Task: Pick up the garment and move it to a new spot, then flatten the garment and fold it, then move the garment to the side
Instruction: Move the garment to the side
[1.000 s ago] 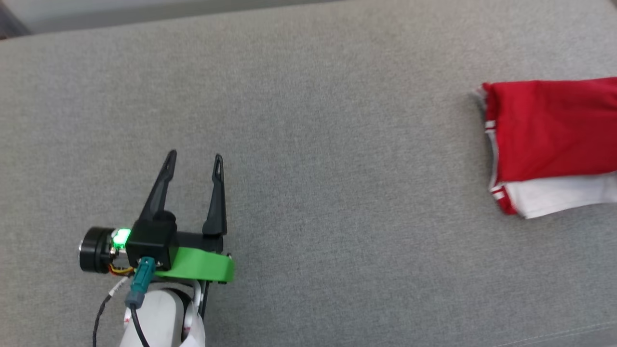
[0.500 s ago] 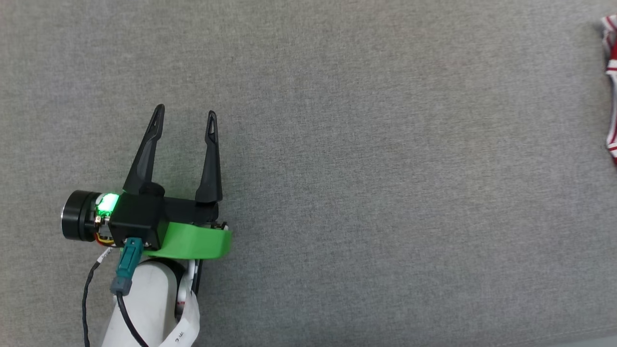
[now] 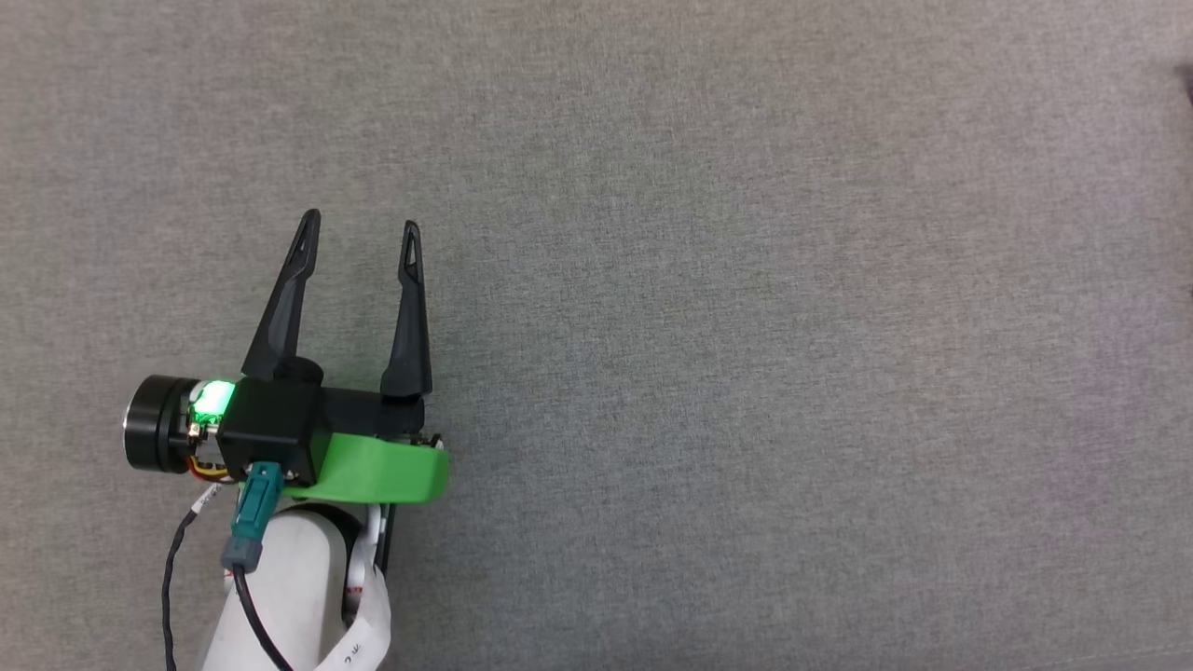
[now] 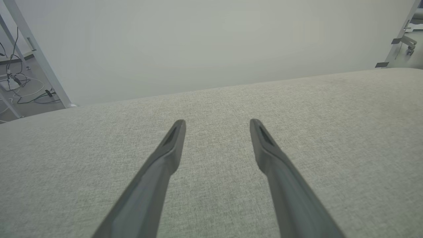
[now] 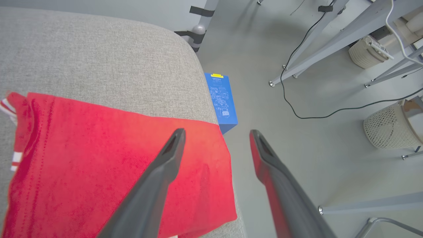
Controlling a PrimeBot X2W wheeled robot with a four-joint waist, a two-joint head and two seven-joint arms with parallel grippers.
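The folded red garment [image 5: 99,165] lies on the grey cushion [image 5: 99,56] close to its rounded end, with striped trim showing at its left side. Above it my right gripper [image 5: 216,132] hangs open, one finger over the red cloth, the other over the floor beyond the edge; nothing sits between the fingers. My left gripper [image 3: 359,228] is open and empty over bare grey fabric [image 3: 746,326] at the lower left of the head view. The left gripper [image 4: 216,124] points toward the cushion's far edge in the left wrist view.
A blue box [image 5: 221,99] stands on the floor beside the cushion's end. Metal table legs [image 5: 317,36], a black cable [image 5: 330,114] and two pale mesh baskets [image 5: 390,127] lie beyond it. A pale wall [image 4: 211,43] rises behind the cushion.
My right gripper has moved the garment to the right, out of the head view. The left gripper keeps its open pose.
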